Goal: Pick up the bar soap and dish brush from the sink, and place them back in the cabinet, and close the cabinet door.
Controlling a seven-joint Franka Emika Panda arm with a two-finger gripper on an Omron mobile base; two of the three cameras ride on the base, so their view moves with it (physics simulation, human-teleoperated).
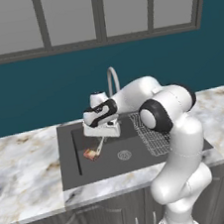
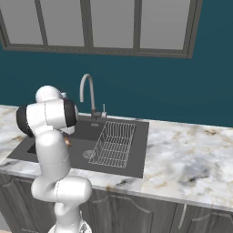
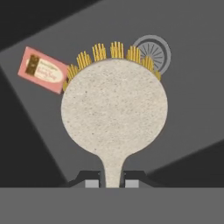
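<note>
Starting at the left of the hand view: the small pink-orange rectangular bar soap [image 3: 43,70] lies flat on the floor of the dark grey rectangular sink [image 3: 192,109], just off the left rim of the brush head, and it's hard to say whether the bristles touch it. Moving right, the big item: the dish brush with the round speckled cream head [image 3: 114,107], yellow bristles fanning out along its far edge, is filling the middle. Its thin pale handle runs straight back down to the tool [image 3: 113,183], and the two dark fingertips are clamped on that handle from either side, so the tool is gripping the brush, long axis in line with the hand. Further right, the round metal drain [image 3: 158,50] peeks out behind the bristles.

From the left base view, the tool [image 1: 99,146] hangs above the basin with the brush head down beside the soap [image 1: 91,154], the silver gooseneck faucet [image 1: 112,80] behind and the wire dish rack [image 1: 153,133] off to the right.

So brush in hand, soap left in the basin. The next move looks like a straight lift up and out of the sink, handle-end first, clearing the marbled table [image 1: 26,167] on the way to the cabinet.
</note>
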